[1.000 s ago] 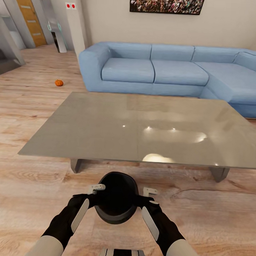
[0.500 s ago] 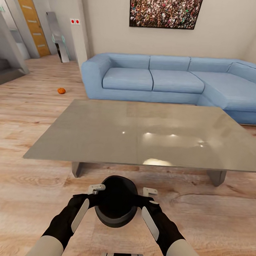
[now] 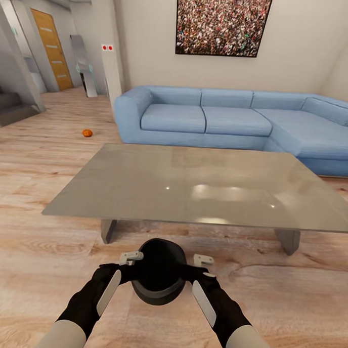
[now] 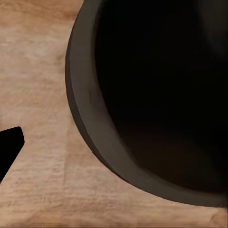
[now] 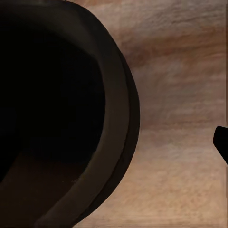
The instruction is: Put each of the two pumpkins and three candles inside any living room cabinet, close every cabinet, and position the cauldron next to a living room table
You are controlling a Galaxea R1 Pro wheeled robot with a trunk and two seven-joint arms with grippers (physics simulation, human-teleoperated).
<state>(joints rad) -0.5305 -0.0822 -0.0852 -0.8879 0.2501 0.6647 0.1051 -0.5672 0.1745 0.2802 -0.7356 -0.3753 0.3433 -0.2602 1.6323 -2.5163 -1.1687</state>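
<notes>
While the two grippers press in from opposite sides, the cauldron (image 3: 159,270) hangs between them: the left gripper (image 3: 131,255) meets its left flank and the right gripper (image 3: 204,259) its right, each with fingers spread and one on either side of the rim rather than pinched together, so the pot is squeezed between the arms more than clamped by either. In the wrist views the dark rim (image 4: 95,142) curves close past each camera above the wood floor (image 5: 180,95), which suggests the pot is carried clear of the boards. Beyond it, just ahead, stands the low grey coffee table (image 3: 142,203), its near edge close to the cauldron. By my reading the cauldron is nearly where it belongs and only needs setting down beside that edge. One pumpkin (image 3: 87,133) lies on the floor past the table's far left corner, near the blue sofa (image 3: 171,118), unstowed; the cabinet's state I cannot judge.
</notes>
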